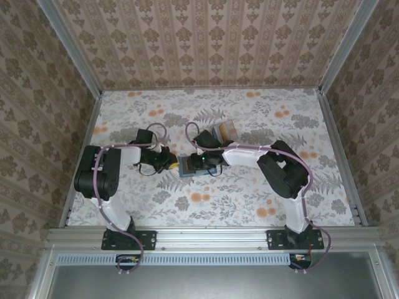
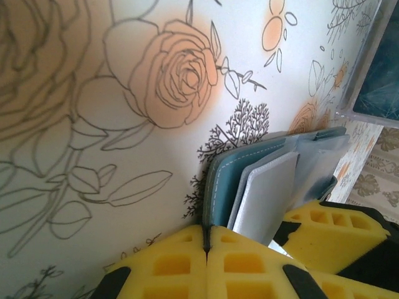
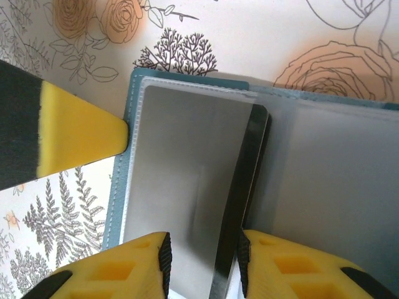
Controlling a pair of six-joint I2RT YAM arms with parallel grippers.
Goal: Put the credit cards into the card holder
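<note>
The teal card holder lies open on the floral table between both grippers. My left gripper is shut on the edge of its teal cover, and its yellow tip touches the holder's left edge. My right gripper hangs over the open holder with its jaws apart. A grey credit card with a dark stripe along its edge lies in the holder's left pocket, its striped edge by the right gripper's fingers. More credit cards lie stacked just behind the right gripper.
Patterned walls with metal rails close in the table on three sides. Floral tabletop stretches behind and to the right of the arms. One yellow finger of the right gripper sits close beside my left one.
</note>
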